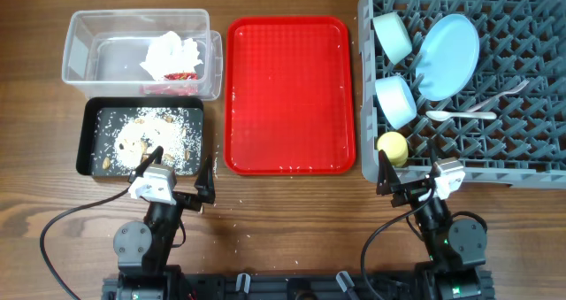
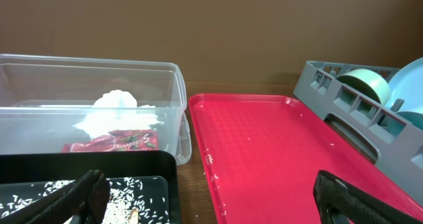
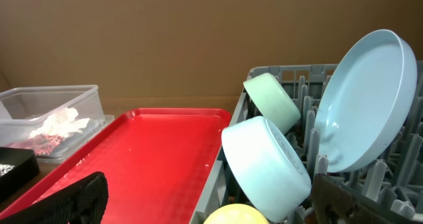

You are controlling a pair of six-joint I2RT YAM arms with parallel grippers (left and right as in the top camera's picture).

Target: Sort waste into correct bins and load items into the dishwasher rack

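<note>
The grey dishwasher rack (image 1: 531, 114) at the right holds the pale blue plate (image 1: 448, 57), pale green bowl (image 1: 392, 36), pale blue bowl (image 1: 396, 101), yellow cup (image 1: 393, 147), white spoon (image 1: 460, 116) and fork (image 1: 508, 89). The crumpled white tissue and a red wrapper lie in the clear tub (image 1: 88, 34). Rice and brown scraps (image 1: 146, 134) lie in the black tray (image 1: 88, 163). My left gripper (image 1: 179, 181) is open and empty near the table's front, below the black tray. My right gripper (image 1: 409, 179) is open and empty at the rack's front edge.
The flat red serving tray (image 1: 289, 92) lies in the middle with a few grains on it (image 2: 264, 151). A few rice grains lie on the wood near the left gripper. Both arm bases and cables sit at the front edge.
</note>
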